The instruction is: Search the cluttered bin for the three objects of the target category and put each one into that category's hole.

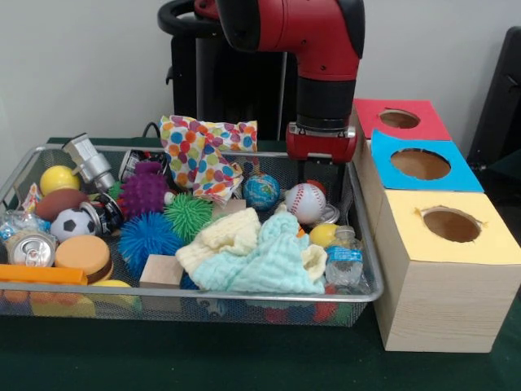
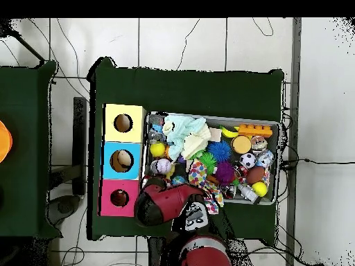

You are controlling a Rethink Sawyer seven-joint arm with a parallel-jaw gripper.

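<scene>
Front view is showing the red and black arm coming down into the wire bin, with the gripper hanging just behind the baseball. I cannot tell if it is open or shut, because the ball and the bin rim are hiding its tips.

The task is not saying which kind of thing to hunt for. If it is balls, the baseball is sitting at about 2 o'clock in the bin. A globe ball is just beside it at 9 o'clock. A soccer ball and a yellow ball are lying far over at 9 o'clock in the bin.

What could go wrong? The baseball is round and smooth, so I think it could be rolling away if the gripper is pushing it from one side. It might slip under the light blue cloth. The plastic bottle and shiny bits near it could be getting grabbed by mistake. The three boxes are close, so a lifted ball could be dropping into the wrong hole: red, blue or yellow.
</scene>
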